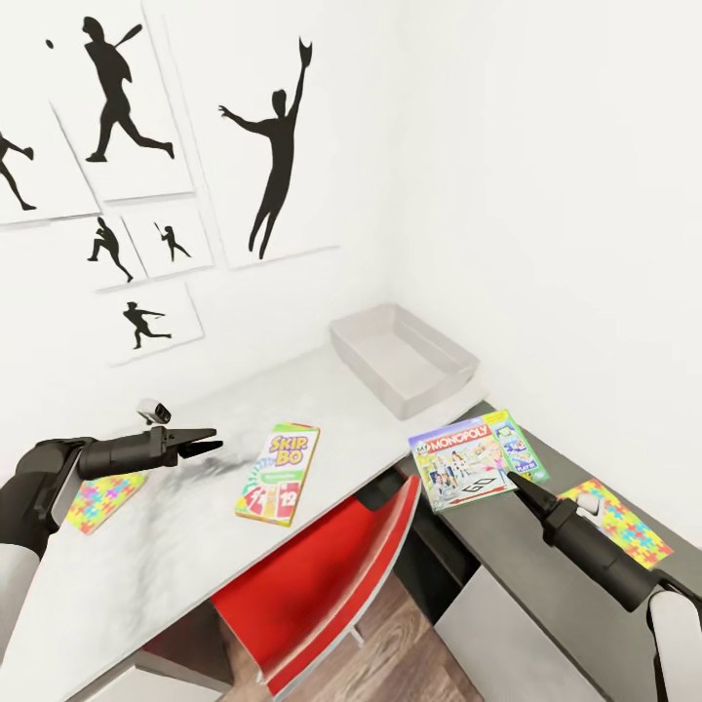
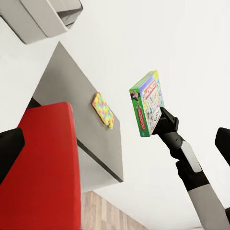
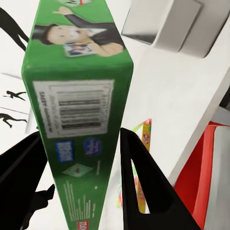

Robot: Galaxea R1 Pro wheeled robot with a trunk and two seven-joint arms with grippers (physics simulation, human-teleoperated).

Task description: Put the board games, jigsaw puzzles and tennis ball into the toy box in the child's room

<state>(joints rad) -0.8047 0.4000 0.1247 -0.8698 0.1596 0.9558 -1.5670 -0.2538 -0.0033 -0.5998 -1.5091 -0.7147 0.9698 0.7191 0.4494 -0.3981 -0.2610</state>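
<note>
Toy box (image 1: pixel 405 363): empty, nothing done yet.
Right gripper (image 1: pixel 514 480): closed on MONOPOLY box (image 1: pixel 475 458).
Left gripper (image 1: pixel 203 442): wide open, holds nothing.
Left: SKIP-BO box (image 1: pixel 279 472), two puzzles (image 1: pixel 101 498).

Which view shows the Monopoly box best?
The head view: the Monopoly box shows its whole printed face. The left wrist view shows it lifted off the desk, held in the right end effector; the right wrist view shows just its green edge, up close.
</note>
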